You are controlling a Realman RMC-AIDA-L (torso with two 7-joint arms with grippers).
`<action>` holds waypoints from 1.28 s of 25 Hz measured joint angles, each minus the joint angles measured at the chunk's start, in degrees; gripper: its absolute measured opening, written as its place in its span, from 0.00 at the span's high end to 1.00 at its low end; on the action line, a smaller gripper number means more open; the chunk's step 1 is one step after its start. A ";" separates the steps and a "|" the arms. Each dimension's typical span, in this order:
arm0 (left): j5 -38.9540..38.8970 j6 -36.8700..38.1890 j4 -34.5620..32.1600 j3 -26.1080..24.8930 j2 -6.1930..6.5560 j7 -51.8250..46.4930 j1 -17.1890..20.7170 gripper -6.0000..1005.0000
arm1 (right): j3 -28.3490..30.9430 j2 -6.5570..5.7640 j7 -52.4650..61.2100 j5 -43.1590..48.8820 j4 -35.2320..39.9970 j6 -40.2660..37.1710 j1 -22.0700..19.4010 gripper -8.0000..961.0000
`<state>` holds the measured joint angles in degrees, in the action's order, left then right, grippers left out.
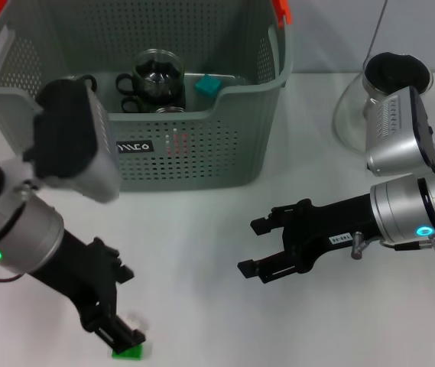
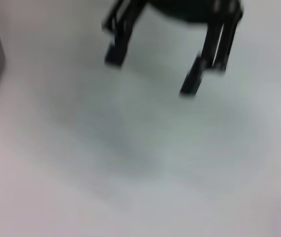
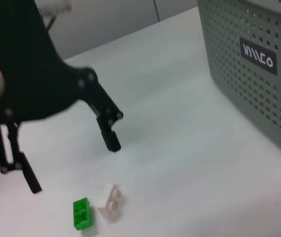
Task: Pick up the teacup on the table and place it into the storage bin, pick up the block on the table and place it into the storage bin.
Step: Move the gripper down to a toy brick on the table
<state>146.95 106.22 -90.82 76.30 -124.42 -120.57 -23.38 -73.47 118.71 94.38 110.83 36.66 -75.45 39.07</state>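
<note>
The grey-green storage bin stands at the back left; it also shows in the right wrist view. Inside it are a glass teacup with dark handles beside it and a teal block. A green block and a white block lie on the table at the front left, also seen in the right wrist view as the green block and the white block. My left gripper is open, just above them. My right gripper is open and empty over mid-table.
A glass carafe with a dark rim stands at the back right, behind my right arm. The white table is bare between the two grippers. The left wrist view shows my right gripper farther off over bare table.
</note>
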 joint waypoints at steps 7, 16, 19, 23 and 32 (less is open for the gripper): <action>6.02 -5.12 5.33 5.79 -0.03 2.28 -0.55 0.05 | 0.00 -0.05 0.04 0.00 -0.18 0.23 0.03 0.08; 7.50 -7.77 6.13 7.40 -0.09 4.20 -0.15 0.06 | 0.00 0.00 0.11 0.00 -0.22 0.62 -0.04 0.08; 7.56 -7.95 6.51 7.50 -0.11 4.31 -0.14 0.06 | 0.00 0.02 0.17 0.00 -0.15 0.65 0.03 0.08; 7.43 -6.92 5.81 8.31 -0.21 5.08 0.47 0.06 | 0.12 0.03 0.19 0.00 0.07 0.75 0.04 0.08; 7.01 -8.97 6.77 9.60 -0.30 10.36 0.91 0.06 | 0.52 -0.04 0.19 0.00 0.33 0.85 0.13 0.08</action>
<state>153.95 97.25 -84.06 85.91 -124.72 -110.20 -22.47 -72.95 118.67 94.57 110.83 36.99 -74.60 39.21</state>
